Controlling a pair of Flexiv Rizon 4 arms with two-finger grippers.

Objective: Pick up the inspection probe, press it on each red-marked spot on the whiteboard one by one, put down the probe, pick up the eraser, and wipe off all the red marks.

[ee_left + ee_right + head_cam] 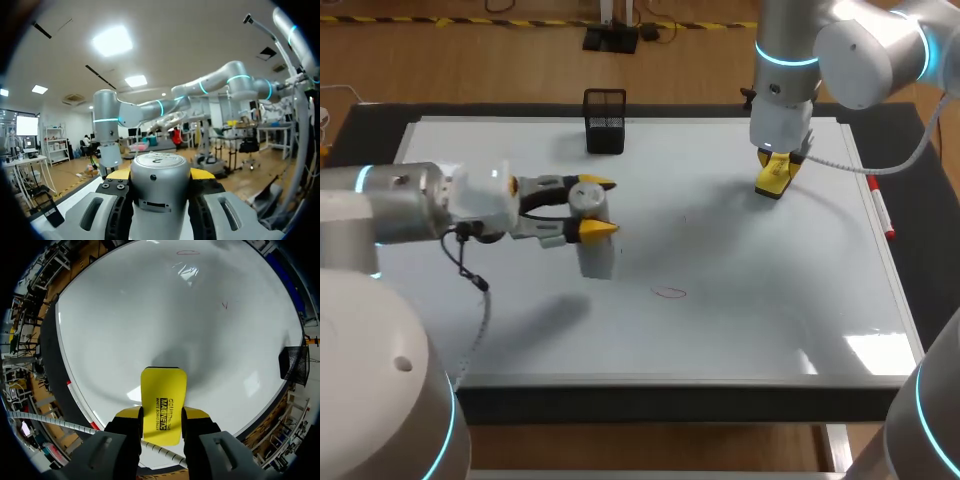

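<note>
My left gripper (603,207) hangs over the left half of the whiteboard (750,330), shut on the silver cylindrical probe (597,258), which is lifted off the board. In the left wrist view the probe (160,192) fills the gap between the yellow-tipped fingers (201,174). At the far right of the board, my right gripper (775,170) is shut on the yellow eraser (770,186), whose lower end is a little above the surface. A red oval mark (670,293) lies near the board's middle front. From the right wrist, the eraser (162,405), the oval (187,252) and a small red tick (224,305) show.
A black mesh holder (605,120) stands at the board's far edge, left of centre. A red marker (885,217) lies along the right rim. The black table border surrounds the whiteboard (150,315).
</note>
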